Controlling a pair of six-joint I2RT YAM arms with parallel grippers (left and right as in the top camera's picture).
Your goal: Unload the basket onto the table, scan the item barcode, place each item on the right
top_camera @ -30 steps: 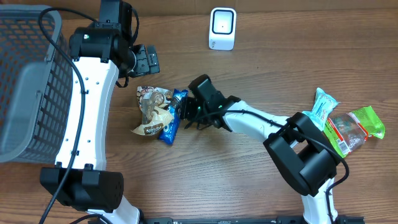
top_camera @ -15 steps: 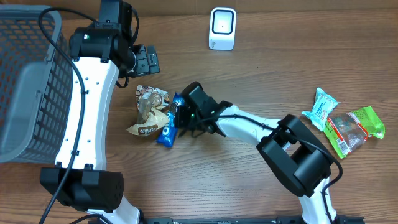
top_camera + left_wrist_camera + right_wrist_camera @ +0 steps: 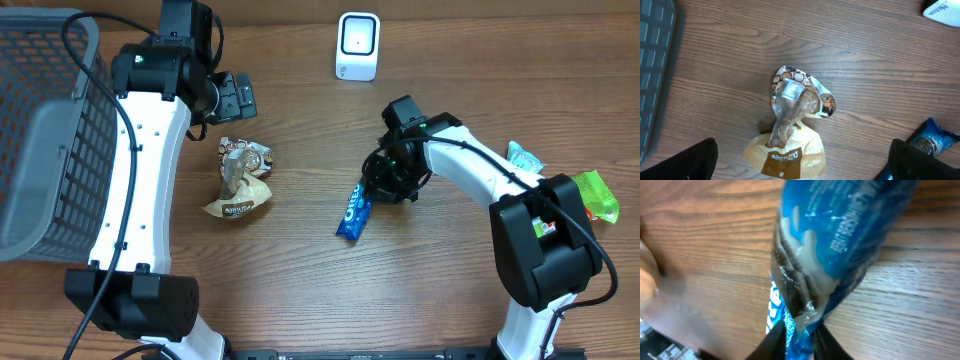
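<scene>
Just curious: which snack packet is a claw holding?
The blue packet, pinched in the right claw; the brown bag and green packet lie untouched.

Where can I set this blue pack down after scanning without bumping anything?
Bare wood lies between the brown snack bag and the blue pack, in front of that pack toward the near edge, and right of the scanner at the back. Crowded: the right edge, with the teal packet and green packet, and the left by the basket.
</scene>
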